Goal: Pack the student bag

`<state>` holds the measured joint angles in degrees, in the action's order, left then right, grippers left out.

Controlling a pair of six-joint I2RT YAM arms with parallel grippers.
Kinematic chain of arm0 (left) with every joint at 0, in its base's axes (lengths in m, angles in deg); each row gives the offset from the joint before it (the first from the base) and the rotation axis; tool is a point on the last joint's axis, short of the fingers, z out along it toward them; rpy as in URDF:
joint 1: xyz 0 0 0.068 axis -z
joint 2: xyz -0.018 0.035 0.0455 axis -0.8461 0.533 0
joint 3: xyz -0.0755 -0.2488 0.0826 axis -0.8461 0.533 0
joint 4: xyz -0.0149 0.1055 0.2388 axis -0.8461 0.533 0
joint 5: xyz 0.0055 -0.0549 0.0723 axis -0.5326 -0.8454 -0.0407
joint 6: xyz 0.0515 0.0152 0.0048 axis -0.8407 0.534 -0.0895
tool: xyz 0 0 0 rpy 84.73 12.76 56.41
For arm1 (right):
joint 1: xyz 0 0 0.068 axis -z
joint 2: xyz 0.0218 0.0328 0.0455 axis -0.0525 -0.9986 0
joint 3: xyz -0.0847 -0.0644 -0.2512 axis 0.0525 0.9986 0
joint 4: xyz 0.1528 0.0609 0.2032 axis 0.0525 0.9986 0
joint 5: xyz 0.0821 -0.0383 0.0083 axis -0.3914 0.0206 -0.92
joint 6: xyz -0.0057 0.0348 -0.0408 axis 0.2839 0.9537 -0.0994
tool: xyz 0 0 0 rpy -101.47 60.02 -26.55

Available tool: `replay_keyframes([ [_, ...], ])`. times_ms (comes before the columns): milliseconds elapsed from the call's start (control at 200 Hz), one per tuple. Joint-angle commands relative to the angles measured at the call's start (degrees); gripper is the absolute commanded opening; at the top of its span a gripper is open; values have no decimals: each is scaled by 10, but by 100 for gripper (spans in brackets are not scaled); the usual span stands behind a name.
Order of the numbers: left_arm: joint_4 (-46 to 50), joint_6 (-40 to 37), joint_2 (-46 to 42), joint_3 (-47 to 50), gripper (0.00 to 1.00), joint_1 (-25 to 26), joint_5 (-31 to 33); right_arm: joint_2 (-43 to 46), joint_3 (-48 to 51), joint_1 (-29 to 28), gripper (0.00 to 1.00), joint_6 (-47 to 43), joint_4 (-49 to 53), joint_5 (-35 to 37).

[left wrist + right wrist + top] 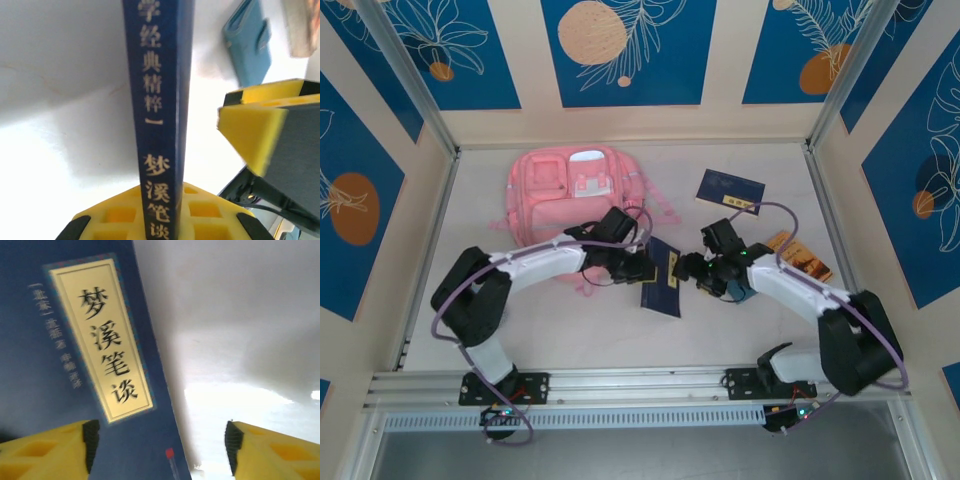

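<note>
Pale table (570, 330): overhead, bag (560, 195) lies just beyond left gripper (642, 268). Its wrist camera shows fingers (107, 217) pinching book (157, 100) by the spine, case (250, 40) ahead-right. Right gripper (161, 445) gapes wide, book's cover before its left finger.

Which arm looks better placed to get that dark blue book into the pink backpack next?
Left, probably. The left claw is clamped on the dark blue paperback book, beside the soft pink fabric backpack. The right claw stands open, gripping nothing, farther from the bag.
</note>
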<state>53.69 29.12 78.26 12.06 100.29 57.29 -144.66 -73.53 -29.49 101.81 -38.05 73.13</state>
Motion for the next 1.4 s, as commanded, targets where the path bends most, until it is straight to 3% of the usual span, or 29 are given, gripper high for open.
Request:
replay_keyframes([
  [0,1,-6,-66,-26,0,-41,19,63,17,22,78,24,-80,-80],
  [250,-148,150,-122,-20,0,-115,-12,103,68,39,84,234,-360,-197],
  [415,-252,247,-136,-3,0,-131,-1,82,64,27,93,338,-468,-195],
  [605,-372,360,-131,24,0,-131,-5,35,48,16,92,409,-555,-197],
  [755,-382,381,-131,27,0,-129,-5,8,43,16,88,451,-618,-183],
  [995,-391,396,-135,41,0,-125,-7,-14,28,16,71,477,-662,-177],
  [1250,-347,365,-158,60,0,-124,1,-6,20,19,49,470,-631,-153],
  [1395,-251,296,-202,70,18,-121,33,10,17,20,27,431,-574,-135],
])
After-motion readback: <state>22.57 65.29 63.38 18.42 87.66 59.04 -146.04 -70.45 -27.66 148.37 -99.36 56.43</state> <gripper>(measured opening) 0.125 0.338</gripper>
